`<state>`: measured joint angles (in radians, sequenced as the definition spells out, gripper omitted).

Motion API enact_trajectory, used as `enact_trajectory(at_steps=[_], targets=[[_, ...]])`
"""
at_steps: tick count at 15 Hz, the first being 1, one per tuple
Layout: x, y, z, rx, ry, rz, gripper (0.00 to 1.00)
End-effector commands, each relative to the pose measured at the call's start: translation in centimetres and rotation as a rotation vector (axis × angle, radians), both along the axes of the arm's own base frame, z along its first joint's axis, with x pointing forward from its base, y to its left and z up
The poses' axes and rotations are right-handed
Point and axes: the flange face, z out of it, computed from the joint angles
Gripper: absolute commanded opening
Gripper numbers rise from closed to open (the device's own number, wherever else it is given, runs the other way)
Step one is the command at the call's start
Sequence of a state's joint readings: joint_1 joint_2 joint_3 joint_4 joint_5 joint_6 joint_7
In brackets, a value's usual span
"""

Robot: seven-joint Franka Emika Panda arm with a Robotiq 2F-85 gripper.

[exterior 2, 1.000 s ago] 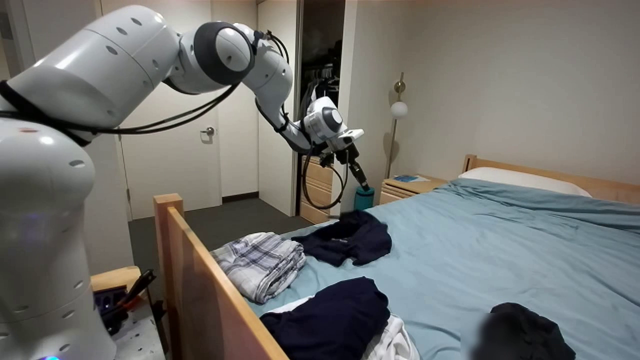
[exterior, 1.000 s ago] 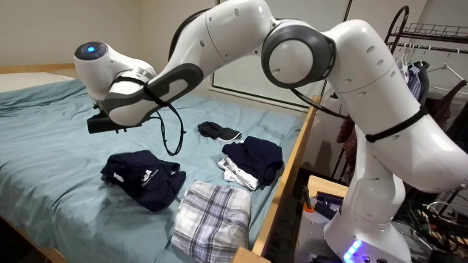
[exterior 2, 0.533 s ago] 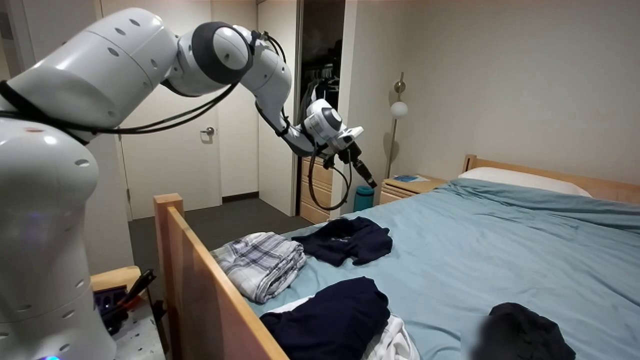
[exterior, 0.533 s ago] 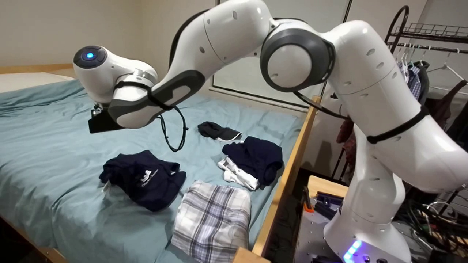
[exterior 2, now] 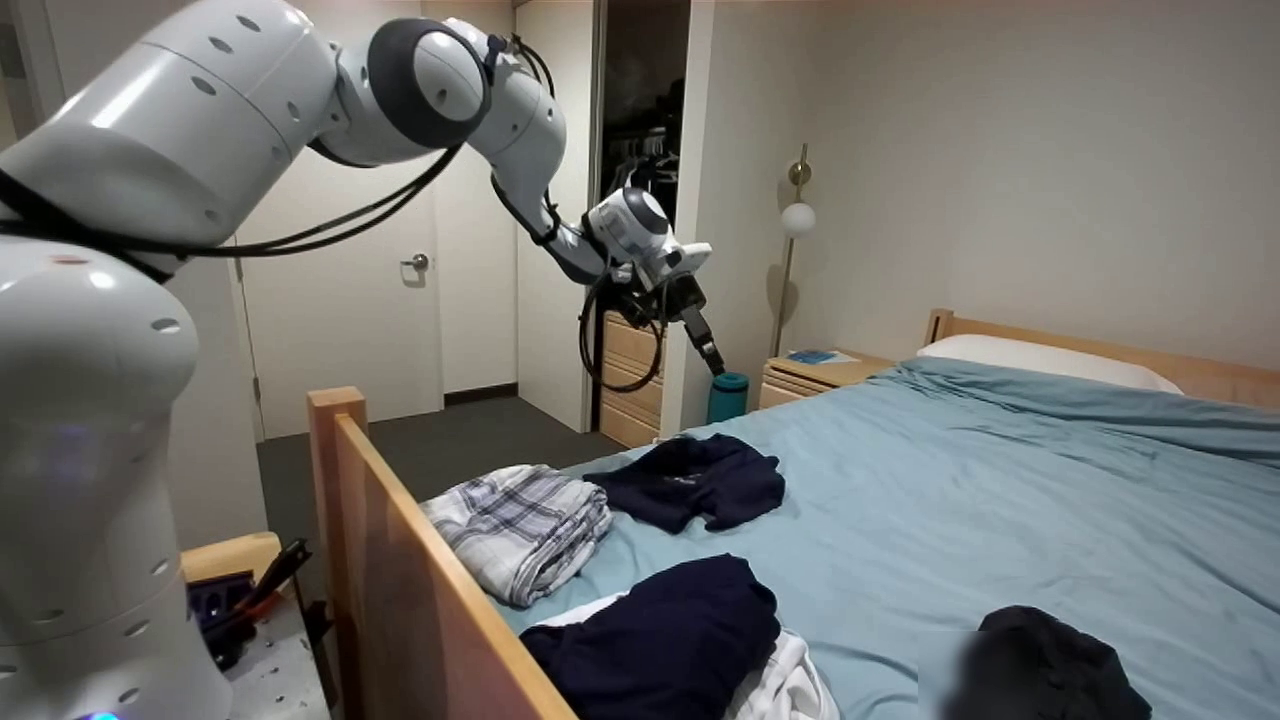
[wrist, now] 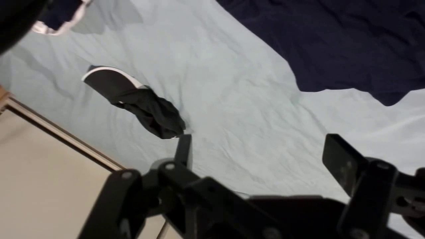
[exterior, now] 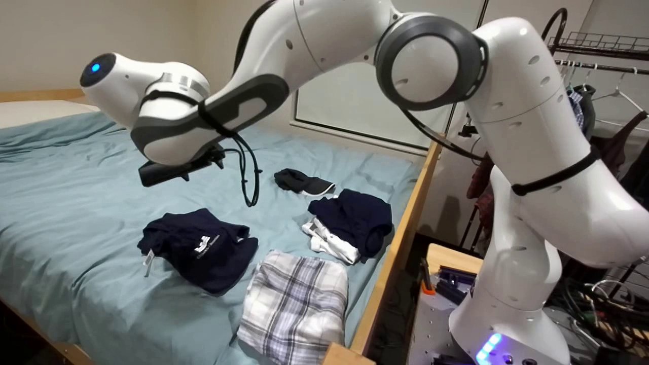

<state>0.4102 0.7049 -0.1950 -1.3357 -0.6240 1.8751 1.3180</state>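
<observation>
My gripper (wrist: 259, 142) stands open in the wrist view, its two fingers wide apart. Only pale blue bedding (wrist: 245, 99) shows between them. In an exterior view the gripper (exterior 2: 712, 362) hangs in the air above the bed, touching nothing. The navy shirt (exterior: 203, 248) lies nearest below it, spread loosely with white print and a white tag (exterior: 148, 261) at its edge. Part of that shirt (wrist: 348, 49) fills the top right of the wrist view. A black cap (wrist: 114, 83) with a white-edged brim lies left of the fingers, apart from them.
Plaid folded cloth (exterior: 296, 309) lies at the bed's near edge. Beside the wooden bed rail (exterior 2: 440, 560) is a navy garment (exterior 2: 670, 630) over a white one (exterior: 329, 241). A nightstand (exterior 2: 820, 370) and a teal roll (exterior 2: 728, 398) stand beyond the bed.
The jaws have spread apart. The shirt's far edge has sunk lower and its tag now hangs outward. Over the last half second the arm has risen and the wrist has turned.
</observation>
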Motion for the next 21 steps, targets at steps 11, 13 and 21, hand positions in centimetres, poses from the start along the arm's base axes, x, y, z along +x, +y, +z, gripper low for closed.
enact_trajectory(at_steps=[11, 13, 21], targets=[[-13.9, -6.5, 11.1, 0.082, 0.175, 0.215, 1.0], [-13.0, -6.0, 11.5, 0.089, 0.194, 0.201, 1.0], [-12.7, -3.0, 9.8, 0.213, 0.07, 0.595, 1.0]])
